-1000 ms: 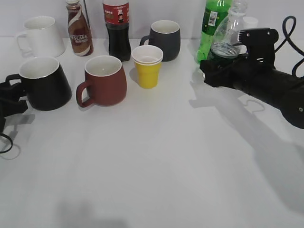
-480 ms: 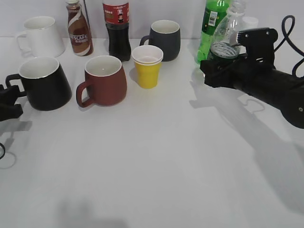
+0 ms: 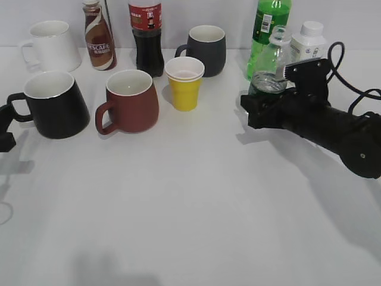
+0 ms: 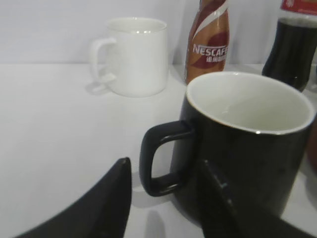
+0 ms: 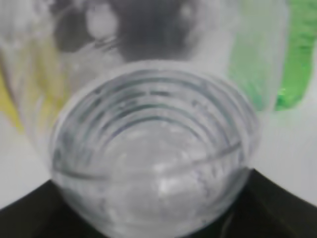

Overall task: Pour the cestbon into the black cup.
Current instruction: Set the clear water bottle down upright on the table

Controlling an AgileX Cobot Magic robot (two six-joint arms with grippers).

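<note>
Black fingers of our left gripper (image 4: 166, 208) stand spread at the table's left edge, straddling the loop handle of the glossy black cup (image 3: 55, 104) without touching it. Toward the right edge, our right gripper (image 3: 268, 107) is clamped around the clear ribbed plastic cestbon (image 3: 271, 62), set down on the tabletop as far as we can judge (label hidden). Grasping looks done; letting go comes next, the cup's white inside apparently dry.

Four mugs stood there: white (image 3: 52, 45), black (image 3: 52, 104), brownish-red (image 3: 130, 100), dark grey (image 3: 206, 49). One yellow paper cup (image 3: 185, 83). Five bottles: Nescafé (image 3: 98, 36), cola (image 3: 146, 37), green soda (image 3: 266, 33), clear water (image 3: 269, 64), white (image 3: 308, 42).
</note>
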